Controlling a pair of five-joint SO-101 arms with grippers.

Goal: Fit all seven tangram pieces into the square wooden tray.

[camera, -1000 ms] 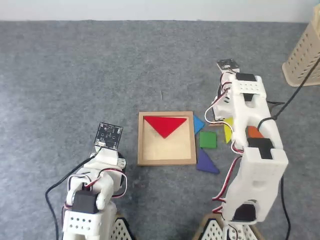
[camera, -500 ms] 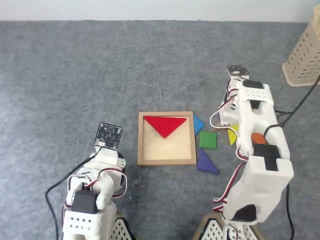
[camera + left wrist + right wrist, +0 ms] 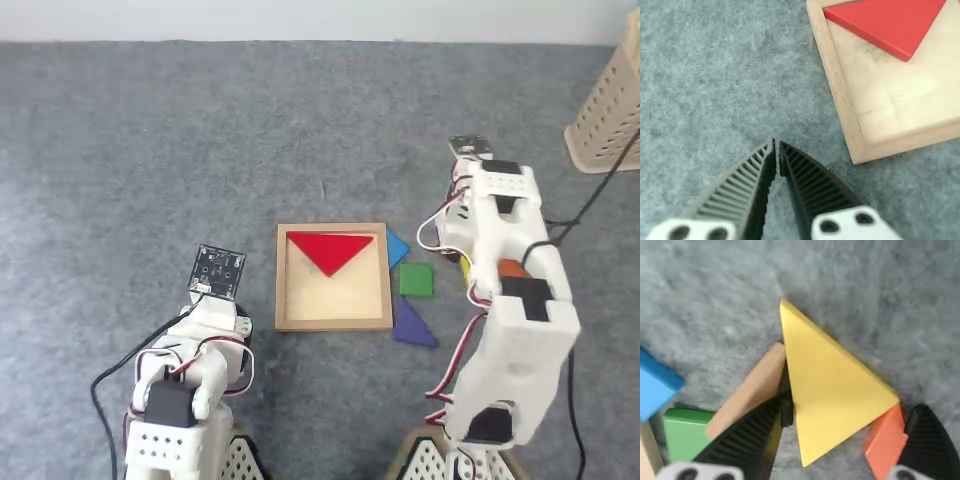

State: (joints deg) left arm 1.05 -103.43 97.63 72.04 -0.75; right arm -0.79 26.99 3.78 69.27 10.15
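"Left wrist view, nearest first: what do you see?"

"The left gripper (image 3: 776, 146) with its toothed fingers pressed together on nothing, over the carpet (image 3: 705, 70). Just past it is a corner of the tray (image 3: 840, 95), and the red triangle (image 3: 890, 22) lies flat inside against the far rim."

"And the right wrist view?"

"The right gripper (image 3: 850, 412) is spread wide with the yellow triangle (image 3: 825, 390) between its fingers, one finger (image 3: 755, 432) at the triangle's edge. An orange piece (image 3: 885, 440) touches one corner and a tan piece (image 3: 747, 392) lies along the other side. Beyond that are a green square (image 3: 685, 440) and a blue piece (image 3: 655, 385)."

"Does the high view add anything?"

"Layout. The right arm (image 3: 505, 280) covers most of the yellow triangle (image 3: 464, 270), leaving a sliver. The blue piece (image 3: 397, 246), the green square (image 3: 416, 279) and a purple triangle (image 3: 412, 325) lie in a row just outside the right rim of the tray (image 3: 282, 280). The red triangle (image 3: 330, 248) is along the tray's top edge."
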